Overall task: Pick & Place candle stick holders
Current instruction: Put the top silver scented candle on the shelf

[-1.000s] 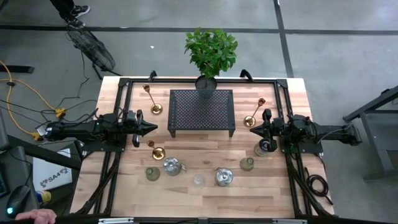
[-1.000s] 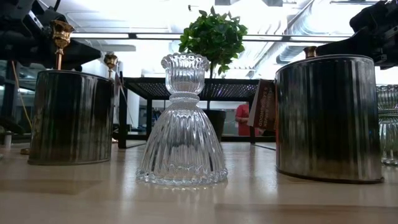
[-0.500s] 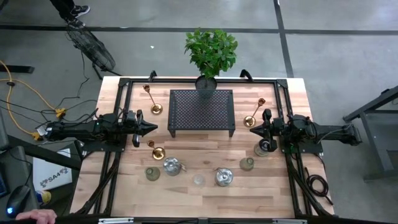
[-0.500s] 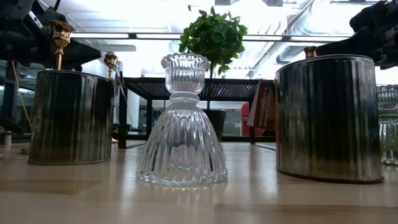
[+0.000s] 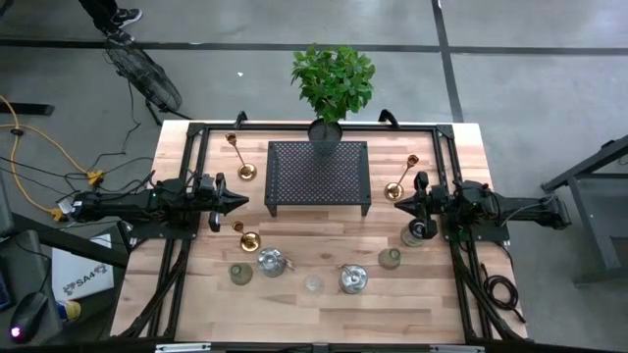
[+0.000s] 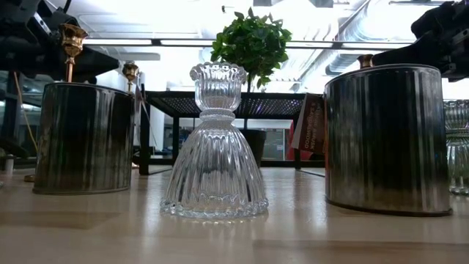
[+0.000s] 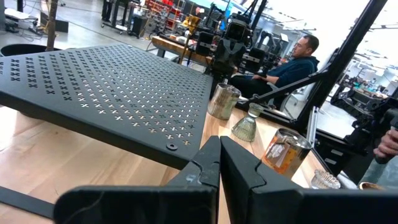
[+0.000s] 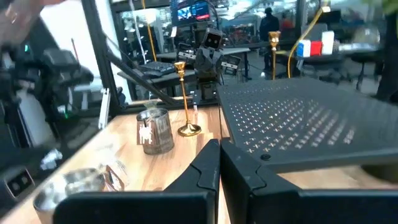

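Beside the black perforated stand [image 5: 319,177] on the table [image 5: 294,245], seen from above, the left hand [image 5: 242,202] and right hand [image 5: 397,205] point at it from opposite ends. Brass candle stick holders [image 5: 242,162] stand off its corners; silver, greenish and glass ones lie in a row in front of it. Level with the tabletop, the clear glass holder [image 6: 215,143] stands between two silver ones, before the stand and potted plant [image 6: 251,44]. At each wrist, the fingers [image 7: 211,168] are pressed together, empty, just before the stand's edge.
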You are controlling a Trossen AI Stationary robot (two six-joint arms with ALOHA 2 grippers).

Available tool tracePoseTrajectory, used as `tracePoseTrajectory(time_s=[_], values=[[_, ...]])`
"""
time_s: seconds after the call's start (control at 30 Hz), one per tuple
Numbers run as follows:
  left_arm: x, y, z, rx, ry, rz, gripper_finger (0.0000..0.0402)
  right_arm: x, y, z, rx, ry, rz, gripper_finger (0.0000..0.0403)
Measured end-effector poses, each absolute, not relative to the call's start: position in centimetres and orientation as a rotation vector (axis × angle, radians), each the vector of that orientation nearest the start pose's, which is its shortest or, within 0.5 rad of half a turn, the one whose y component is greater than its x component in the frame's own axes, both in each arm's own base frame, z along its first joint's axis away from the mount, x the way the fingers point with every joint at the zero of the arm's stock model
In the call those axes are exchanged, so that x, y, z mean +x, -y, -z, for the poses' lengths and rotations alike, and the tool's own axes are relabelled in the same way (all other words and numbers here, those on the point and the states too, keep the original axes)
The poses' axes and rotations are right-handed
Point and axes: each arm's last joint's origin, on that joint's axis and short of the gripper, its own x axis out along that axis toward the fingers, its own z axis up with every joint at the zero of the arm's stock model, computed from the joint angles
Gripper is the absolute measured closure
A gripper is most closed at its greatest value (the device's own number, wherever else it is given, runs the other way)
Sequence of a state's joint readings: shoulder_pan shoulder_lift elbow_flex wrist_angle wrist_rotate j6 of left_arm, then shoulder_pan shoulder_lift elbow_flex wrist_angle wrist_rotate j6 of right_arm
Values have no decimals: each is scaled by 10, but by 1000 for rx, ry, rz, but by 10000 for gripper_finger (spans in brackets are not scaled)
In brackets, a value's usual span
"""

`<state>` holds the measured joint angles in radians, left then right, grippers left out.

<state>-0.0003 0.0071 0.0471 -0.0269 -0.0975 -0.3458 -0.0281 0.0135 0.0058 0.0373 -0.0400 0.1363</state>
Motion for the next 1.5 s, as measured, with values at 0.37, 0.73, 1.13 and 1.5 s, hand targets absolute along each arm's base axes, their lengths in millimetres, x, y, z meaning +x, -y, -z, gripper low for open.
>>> tracePoseTrajectory(time_s=[0.37,0.73,1.13,1.5], values=[[95,-3,-176,-346,30,-94,400,98,7,-169,262,59,155,400],[95,-3,-176,-347,30,-94,400,98,7,-169,361,69,166,400],[95,-3,-176,-346,30,-94,400,96,9,-175,344,-56,330,400],[95,-3,-176,-346,30,-94,400,106,-1,-194,374,-134,296,400]])
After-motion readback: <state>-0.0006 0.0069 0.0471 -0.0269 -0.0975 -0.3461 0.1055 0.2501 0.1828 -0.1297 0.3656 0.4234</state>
